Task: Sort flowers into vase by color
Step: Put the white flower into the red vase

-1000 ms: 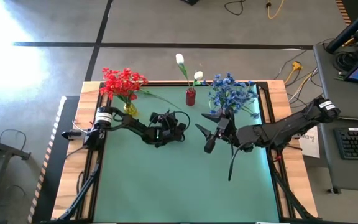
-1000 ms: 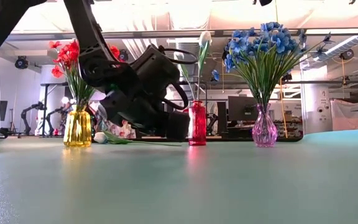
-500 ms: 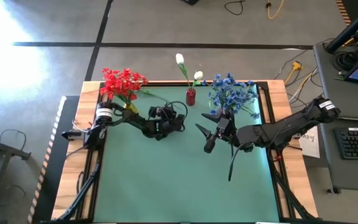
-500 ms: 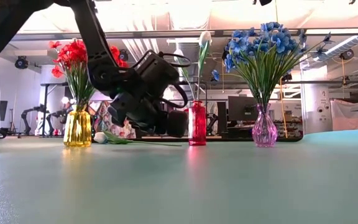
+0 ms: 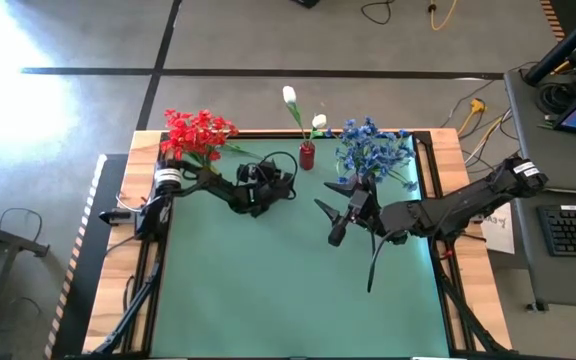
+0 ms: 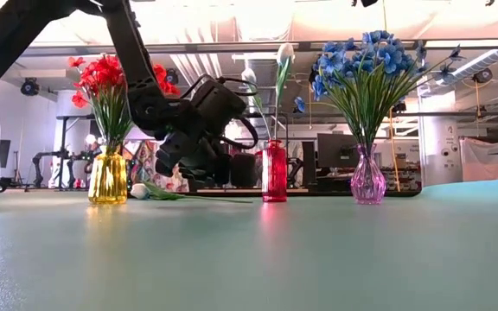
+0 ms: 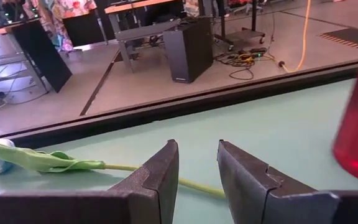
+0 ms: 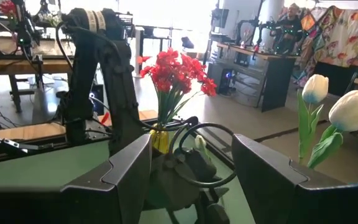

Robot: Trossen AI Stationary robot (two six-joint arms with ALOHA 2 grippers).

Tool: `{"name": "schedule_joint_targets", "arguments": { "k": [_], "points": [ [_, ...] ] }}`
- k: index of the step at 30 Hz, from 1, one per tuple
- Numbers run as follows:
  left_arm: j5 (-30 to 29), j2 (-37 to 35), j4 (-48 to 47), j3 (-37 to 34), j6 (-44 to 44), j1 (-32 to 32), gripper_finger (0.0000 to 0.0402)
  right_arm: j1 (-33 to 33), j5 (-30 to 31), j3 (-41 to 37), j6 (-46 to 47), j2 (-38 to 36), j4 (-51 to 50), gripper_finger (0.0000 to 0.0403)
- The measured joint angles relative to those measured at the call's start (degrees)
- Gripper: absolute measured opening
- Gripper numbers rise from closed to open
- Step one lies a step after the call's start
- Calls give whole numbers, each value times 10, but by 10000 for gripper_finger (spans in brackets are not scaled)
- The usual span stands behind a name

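A white tulip (image 7: pixel 48 163) lies flat on the green table near its far edge, between the yellow vase of red flowers (image 6: pixel 108 177) and the red vase of white tulips (image 6: pixel 274 171). Its bud (image 6: pixel 139 192) points toward the yellow vase. My left gripper (image 7: pixel 197 168) hangs low just short of the tulip's stem, open by a narrow gap, and the stem (image 7: pixel 201 186) shows through that gap. My right gripper (image 5: pixel 338 215) waits raised over the middle right of the table, half open with nothing between its fingers. Blue flowers stand in a pink vase (image 6: pixel 368 177).
The three vases stand in a row along the far edge, the red vase (image 5: pixel 307 155) close to the right of my left gripper (image 5: pixel 271 176). The near half of the green mat (image 5: pixel 288 290) lies bare. A cable loop rides on my left wrist.
My left gripper has swung toward the table's far edge, closer to the lying tulip and the vases, keeping the same narrow gap. The tulip has stayed where it was.
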Motion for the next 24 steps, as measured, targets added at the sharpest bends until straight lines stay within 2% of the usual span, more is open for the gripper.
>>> {"name": "schedule_joint_targets", "arguments": {
  "k": [24],
  "points": [
    [31,0,-1,0,11,53,100,-7,0,0,-11,0,3,215]
  ]
}}
